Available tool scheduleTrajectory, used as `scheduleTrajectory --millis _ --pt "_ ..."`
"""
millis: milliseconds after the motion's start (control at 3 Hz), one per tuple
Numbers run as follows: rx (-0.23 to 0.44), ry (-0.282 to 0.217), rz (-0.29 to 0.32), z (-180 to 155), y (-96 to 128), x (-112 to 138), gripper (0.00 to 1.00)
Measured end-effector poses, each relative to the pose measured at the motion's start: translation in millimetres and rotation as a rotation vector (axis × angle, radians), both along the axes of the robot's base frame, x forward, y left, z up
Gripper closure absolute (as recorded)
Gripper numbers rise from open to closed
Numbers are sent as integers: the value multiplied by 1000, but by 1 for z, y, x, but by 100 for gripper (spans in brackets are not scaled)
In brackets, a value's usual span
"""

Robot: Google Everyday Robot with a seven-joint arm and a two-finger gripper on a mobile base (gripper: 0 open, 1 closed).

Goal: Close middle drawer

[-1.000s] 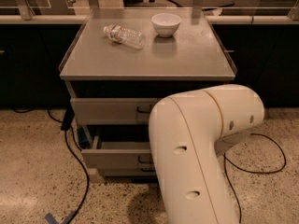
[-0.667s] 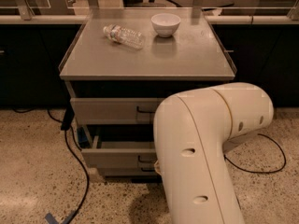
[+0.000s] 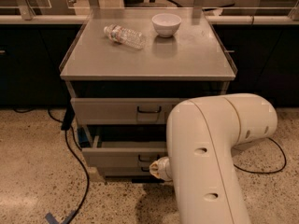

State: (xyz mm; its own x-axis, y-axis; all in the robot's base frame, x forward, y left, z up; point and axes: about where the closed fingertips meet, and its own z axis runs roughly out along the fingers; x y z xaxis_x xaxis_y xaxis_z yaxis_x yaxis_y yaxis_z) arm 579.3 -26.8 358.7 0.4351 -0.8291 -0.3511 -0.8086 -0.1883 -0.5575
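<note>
The grey cabinet (image 3: pixel 149 62) has three drawers. The middle drawer (image 3: pixel 117 154) stands pulled out a short way, with a dark gap above its front; its small dark bar handle (image 3: pixel 145 158) shows beside my arm. The top drawer (image 3: pixel 107 110) is shut. A strip of the lowest drawer (image 3: pixel 122 171) shows below. My big white arm (image 3: pixel 215 153) covers the right half of the drawer fronts. My gripper (image 3: pixel 159 168) is mostly hidden behind the arm. Only a small pale rounded part of it shows, at the arm's left edge, right in front of the middle drawer's front.
A clear plastic bottle (image 3: pixel 124 35) lies on the cabinet top next to a white bowl (image 3: pixel 167 24). Black cables (image 3: pixel 77 162) run over the speckled floor left of the cabinet, another at right (image 3: pixel 271 164). Dark counters stand behind.
My arm has swung a little to the right. The middle drawer stays pulled out about the same.
</note>
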Motion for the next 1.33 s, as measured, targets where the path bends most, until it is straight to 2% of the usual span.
scheduleTrajectory --millis 333,667,1333 --pt "-2 -3 -2 0 0 1 100" --pt "-2 -3 -2 0 0 1 72" --pt "-2 -3 -2 0 0 1 27"
